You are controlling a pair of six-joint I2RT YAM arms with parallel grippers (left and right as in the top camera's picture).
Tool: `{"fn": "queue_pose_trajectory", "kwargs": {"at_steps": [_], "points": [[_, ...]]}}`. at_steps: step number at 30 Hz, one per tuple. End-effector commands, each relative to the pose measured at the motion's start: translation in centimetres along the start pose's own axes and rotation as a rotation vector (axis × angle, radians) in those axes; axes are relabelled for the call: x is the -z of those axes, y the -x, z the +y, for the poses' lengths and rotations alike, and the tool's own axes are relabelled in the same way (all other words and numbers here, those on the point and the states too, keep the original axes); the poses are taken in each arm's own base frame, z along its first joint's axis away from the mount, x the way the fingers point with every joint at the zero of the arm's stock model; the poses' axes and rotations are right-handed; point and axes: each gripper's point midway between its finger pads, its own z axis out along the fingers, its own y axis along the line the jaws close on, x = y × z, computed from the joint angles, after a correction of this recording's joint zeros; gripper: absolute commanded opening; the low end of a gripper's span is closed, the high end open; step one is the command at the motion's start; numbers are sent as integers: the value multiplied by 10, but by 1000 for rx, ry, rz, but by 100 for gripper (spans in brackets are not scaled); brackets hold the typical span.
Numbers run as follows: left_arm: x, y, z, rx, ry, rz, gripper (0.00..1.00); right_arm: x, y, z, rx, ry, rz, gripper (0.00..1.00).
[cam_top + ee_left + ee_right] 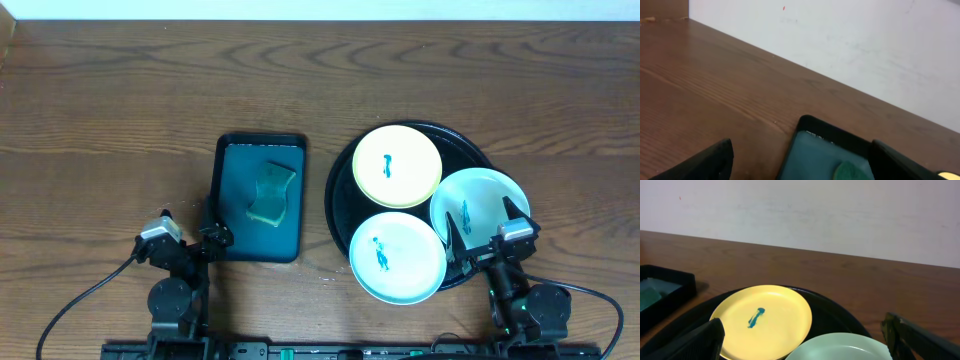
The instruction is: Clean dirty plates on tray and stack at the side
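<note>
The round black tray [340, 190] holds three plates, each with a blue smear: a pale yellow plate [397, 165] at the back, a mint-white plate [396, 256] at the front left and a mint-white plate [478, 205] at the right. My right gripper [487, 229] is open and empty, over the near edge of the right plate. In the right wrist view the yellow plate [761, 321], a mint-white plate [837, 349] and the tray [832, 311] show between the fingers [805, 347]. My left gripper [190, 225] is open and empty at the near left corner of the teal tray.
A rectangular dark teal tray [232, 240] stands left of the black tray with a green-yellow sponge [270, 193] in it. The left wrist view shows its corner [812, 150] and the sponge [850, 171]. A white wall runs along the table's far edge.
</note>
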Motion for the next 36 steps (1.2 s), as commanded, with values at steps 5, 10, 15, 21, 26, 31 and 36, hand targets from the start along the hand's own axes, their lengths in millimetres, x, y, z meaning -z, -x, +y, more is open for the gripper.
{"fn": "queue_pose_trajectory", "kwargs": {"at_steps": [5,10,15,21,26,31,36], "points": [[-2,-22,11,-19,45,77,86,0,-1,-1,6,-1,4,99],[-2,-22,11,-20,46,78,86,0,-1,-1,6,-1,4,99],[-2,-22,11,-20,46,78,86,0,-1,-1,6,-1,4,99],[-2,-22,11,-20,46,78,86,0,-1,-1,6,-1,3,99],[-2,-22,11,-19,45,77,86,0,-1,-1,6,-1,4,99],[-2,-22,11,-19,45,77,86,0,-1,2,5,12,3,99],[-3,-10,6,13,26,30,86,0,7,3,13,22,-31,99]]}}
